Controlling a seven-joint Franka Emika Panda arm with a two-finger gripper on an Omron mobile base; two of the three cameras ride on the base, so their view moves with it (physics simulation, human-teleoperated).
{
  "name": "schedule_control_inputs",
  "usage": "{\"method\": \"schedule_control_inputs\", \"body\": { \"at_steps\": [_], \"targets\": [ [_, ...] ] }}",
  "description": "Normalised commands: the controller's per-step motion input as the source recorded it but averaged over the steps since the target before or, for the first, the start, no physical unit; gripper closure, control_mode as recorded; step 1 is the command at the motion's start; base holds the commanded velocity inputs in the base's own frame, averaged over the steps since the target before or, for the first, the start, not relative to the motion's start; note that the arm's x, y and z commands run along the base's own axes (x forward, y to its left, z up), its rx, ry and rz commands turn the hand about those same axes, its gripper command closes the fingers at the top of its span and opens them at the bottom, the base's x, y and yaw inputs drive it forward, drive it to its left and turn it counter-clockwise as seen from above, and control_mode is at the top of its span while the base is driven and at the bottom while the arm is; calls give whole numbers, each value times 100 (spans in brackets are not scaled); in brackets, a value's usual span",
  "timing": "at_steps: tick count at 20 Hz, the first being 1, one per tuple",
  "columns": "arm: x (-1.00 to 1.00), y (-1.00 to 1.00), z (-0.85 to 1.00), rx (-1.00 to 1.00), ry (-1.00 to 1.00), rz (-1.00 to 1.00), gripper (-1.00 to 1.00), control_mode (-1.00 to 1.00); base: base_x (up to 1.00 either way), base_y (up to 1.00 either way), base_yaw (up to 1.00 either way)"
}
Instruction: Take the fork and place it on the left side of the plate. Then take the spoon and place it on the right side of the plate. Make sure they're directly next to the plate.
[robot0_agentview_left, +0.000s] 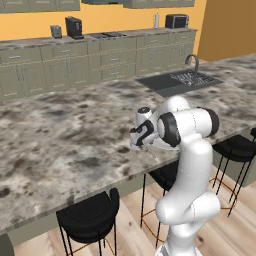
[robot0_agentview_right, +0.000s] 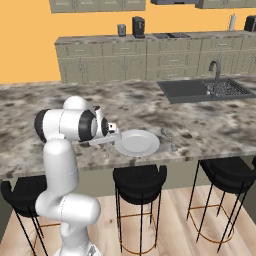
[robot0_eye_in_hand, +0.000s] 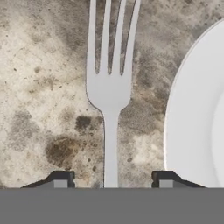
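Lying flat on the tabletop (robot0_eye_in_hand: 39, 87), the fork (robot0_eye_in_hand: 109, 96) sits just left of the plate (robot0_eye_in_hand: 197, 113), tines pointing away, where the task wants it. Spread claw (robot0_eye_in_hand: 110, 179) fingers straddle its handle without gripping. The spoon (robot0_agentview_right: 170, 137) waits right of the plate.

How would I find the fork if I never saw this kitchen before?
Look along the near edge of the long marble counter, above the stools, for the round white plate. The fork lies flat just beside the plate, between the gripper fingertips. Its long prongs set it apart from the spoon on the plate's other side.
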Motion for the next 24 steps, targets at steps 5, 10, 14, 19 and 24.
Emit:
{"method": "schedule_control_inputs", "body": {
  "at_steps": [5,10,14,19,24],
  "targets": [
    [-40,0,24,1,0,0,-100,-100,0,0,0],
    [-55,-4,83,0,-6,0,-100,-100,0,0,0],
    [-49,0,99,0,-9,0,-100,-100,0,0,0],
    [-54,-1,100,0,-9,-1,-100,-100,0,0,0],
    [-68,-8,100,0,-9,-3,-100,-100,0,0,0]
  ]
}}
